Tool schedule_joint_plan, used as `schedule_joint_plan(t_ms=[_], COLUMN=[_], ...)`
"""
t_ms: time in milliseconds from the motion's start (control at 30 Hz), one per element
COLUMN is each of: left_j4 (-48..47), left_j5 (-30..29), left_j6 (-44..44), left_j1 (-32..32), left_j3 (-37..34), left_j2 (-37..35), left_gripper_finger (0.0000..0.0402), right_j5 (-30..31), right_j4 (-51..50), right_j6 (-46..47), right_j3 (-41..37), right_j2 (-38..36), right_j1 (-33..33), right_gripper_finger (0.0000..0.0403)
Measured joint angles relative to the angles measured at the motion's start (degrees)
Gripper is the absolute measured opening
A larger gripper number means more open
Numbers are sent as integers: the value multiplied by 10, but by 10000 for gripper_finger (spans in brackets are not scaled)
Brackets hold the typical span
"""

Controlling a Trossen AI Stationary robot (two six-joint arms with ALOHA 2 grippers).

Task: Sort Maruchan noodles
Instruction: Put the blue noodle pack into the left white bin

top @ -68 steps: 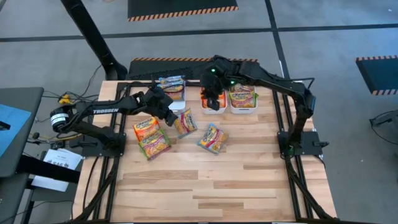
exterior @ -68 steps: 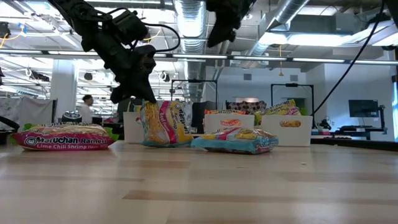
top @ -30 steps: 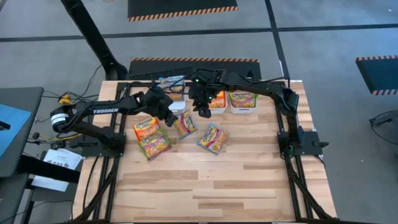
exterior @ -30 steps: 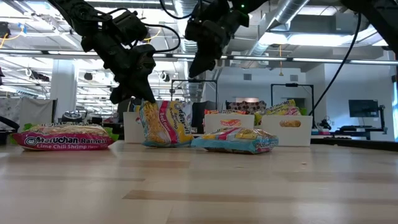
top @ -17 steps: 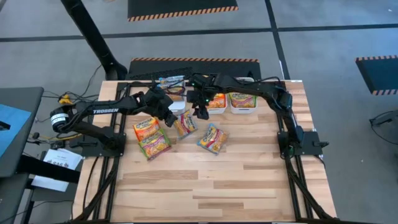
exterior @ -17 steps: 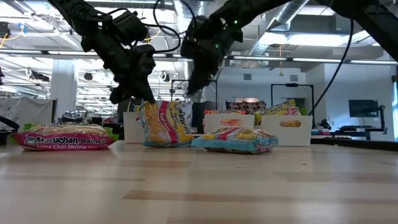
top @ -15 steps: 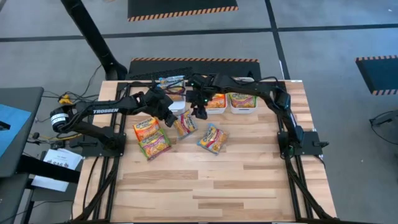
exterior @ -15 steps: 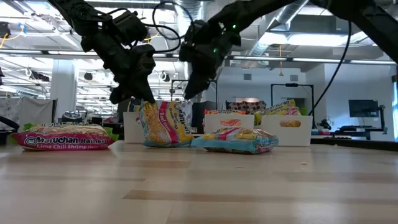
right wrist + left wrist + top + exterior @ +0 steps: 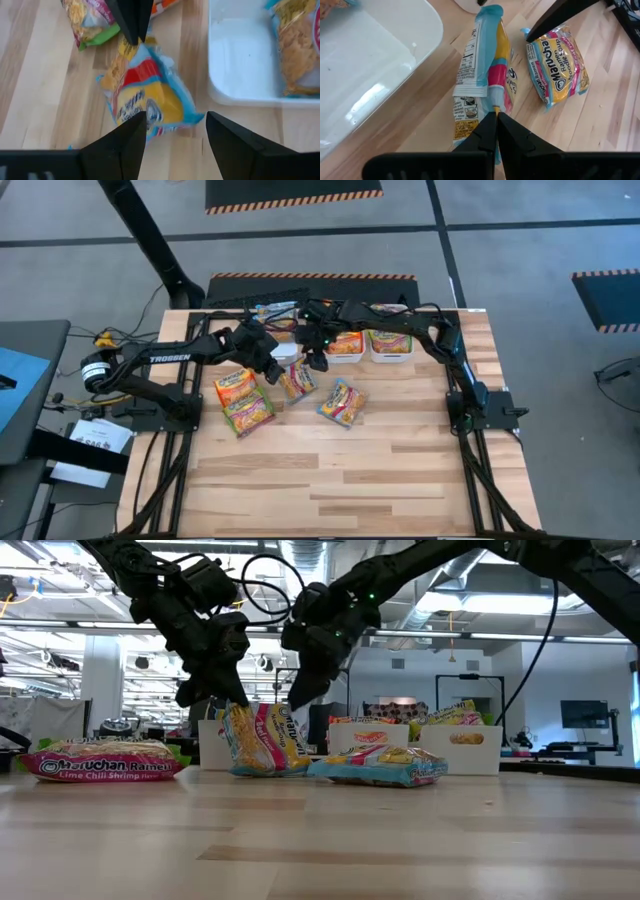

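A blue-edged Maruchan noodles packet (image 9: 297,380) stands tilted on its lower long edge on the table (image 9: 265,740), between the bins and the loose packets. My left gripper (image 9: 278,366) is shut on it (image 9: 496,116). My right gripper (image 9: 315,363) hangs open just above the packet's other end. Its two fingers (image 9: 117,142) stand apart over the packet (image 9: 145,95), and no touch shows. Three more packets lie flat on the table: an orange one (image 9: 236,387), a green-edged one (image 9: 249,413) and a blue-edged one (image 9: 342,402). My left gripper pinches the packet's end seam (image 9: 492,102) between its two fingertips. The fingers slant down from the table's left. The packet stands on its lower edge on the table (image 9: 262,770), leaning, with its upper end in the hold.
Three white bins stand along the far edge. One (image 9: 344,346) holds orange packets, one (image 9: 391,341) green ones, and one (image 9: 277,315) on the left a blue one. The near half of the table (image 9: 340,480) is bare wood.
My right gripper has come from over the bins toward the table's left and down, and now hangs above the packet that my left gripper holds. The packet and the left arm have kept still.
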Motion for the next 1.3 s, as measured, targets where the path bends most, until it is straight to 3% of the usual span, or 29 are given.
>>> schedule_joint_plan(t_ms=[700, 1000, 1300], left_j4=[35, 33, 31], left_j5=[-2, 0, 6], left_j6=[0, 0, 0], left_j1=[0, -1, -1], left_j3=[0, 0, 0], left_j2=[0, 0, 0], left_gripper_finger=[0, 0, 0], right_j5=[3, 31, 52], right_j4=[8, -16, -19], right_j6=[25, 43, 57], right_j3=[0, 0, 0], right_j2=[1, 41, 46], right_j1=[8, 23, 33], right_gripper_finger=[229, 227, 158])
